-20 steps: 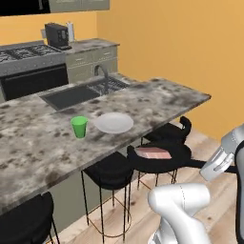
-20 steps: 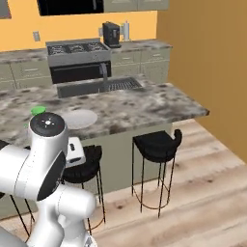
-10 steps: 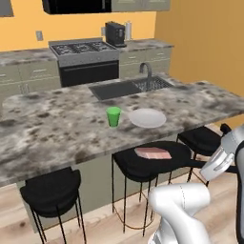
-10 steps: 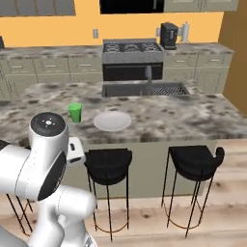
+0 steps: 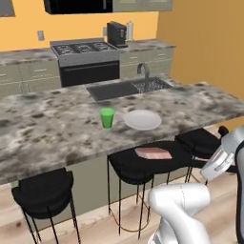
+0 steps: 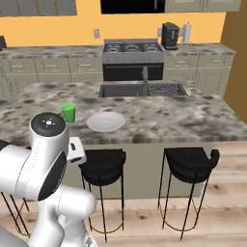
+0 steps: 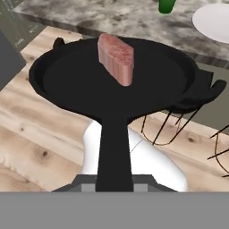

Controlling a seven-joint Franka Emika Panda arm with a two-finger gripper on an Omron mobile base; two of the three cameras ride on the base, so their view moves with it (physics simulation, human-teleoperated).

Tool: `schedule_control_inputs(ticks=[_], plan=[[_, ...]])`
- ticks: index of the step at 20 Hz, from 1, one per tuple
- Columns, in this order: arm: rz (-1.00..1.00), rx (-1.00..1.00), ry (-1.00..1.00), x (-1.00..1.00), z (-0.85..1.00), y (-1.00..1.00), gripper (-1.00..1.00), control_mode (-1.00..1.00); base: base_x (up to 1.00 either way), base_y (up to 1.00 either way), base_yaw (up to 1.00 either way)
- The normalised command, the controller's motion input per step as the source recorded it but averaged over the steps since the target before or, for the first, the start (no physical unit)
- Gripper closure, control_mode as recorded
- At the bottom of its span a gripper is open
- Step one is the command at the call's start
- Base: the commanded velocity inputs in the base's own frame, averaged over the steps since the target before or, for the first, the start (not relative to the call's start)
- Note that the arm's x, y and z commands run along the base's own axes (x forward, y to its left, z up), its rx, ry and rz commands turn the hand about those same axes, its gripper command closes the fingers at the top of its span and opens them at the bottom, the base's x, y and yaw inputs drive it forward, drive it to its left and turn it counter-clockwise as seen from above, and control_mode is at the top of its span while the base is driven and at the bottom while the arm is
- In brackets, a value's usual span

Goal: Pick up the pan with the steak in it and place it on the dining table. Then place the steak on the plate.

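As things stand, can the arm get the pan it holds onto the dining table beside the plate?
Probably yes. The pan with the steak hangs in front of the dining table, above its top; bare granite lies beside the plate, but it must move forward over the edge first.

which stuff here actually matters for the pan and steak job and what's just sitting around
Part of the job:
- pan, gripped by its handle
- steak, lying in the pan
- dining table
- plate on the table
- gripper

Just lying about:
- green cup beside the plate
- bar stools
- sink
- stove
- coffee maker
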Motion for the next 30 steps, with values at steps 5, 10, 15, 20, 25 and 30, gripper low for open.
schedule_control_inputs(ticks=[5, 10, 15, 20, 25, 30], plan=[[0.0, 0.0, 0.0, 0.0, 0.0, 0.0, 1.0, 1.0, 0.22, -0.8, 0.09], [0.0, 0.0, 0.0, 0.0, 0.0, 0.0, 1.0, 1.0, 0.14, -0.82, 0.08], [0.0, 0.0, 0.0, 0.0, 0.0, 0.0, 1.0, 1.0, 0.04, -0.78, 0.09], [0.0, 0.0, 0.0, 0.0, 0.0, 0.0, 1.0, 1.0, 0.03, -0.14, 0.03], [0.0, 0.0, 0.0, 0.0, 0.0, 0.0, 1.0, 1.0, 0.5, 0.0, 0.0], [0.0, 0.0, 0.0, 0.0, 0.0, 0.0, 1.0, 1.0, 0.63, 0.0, 0.0]])
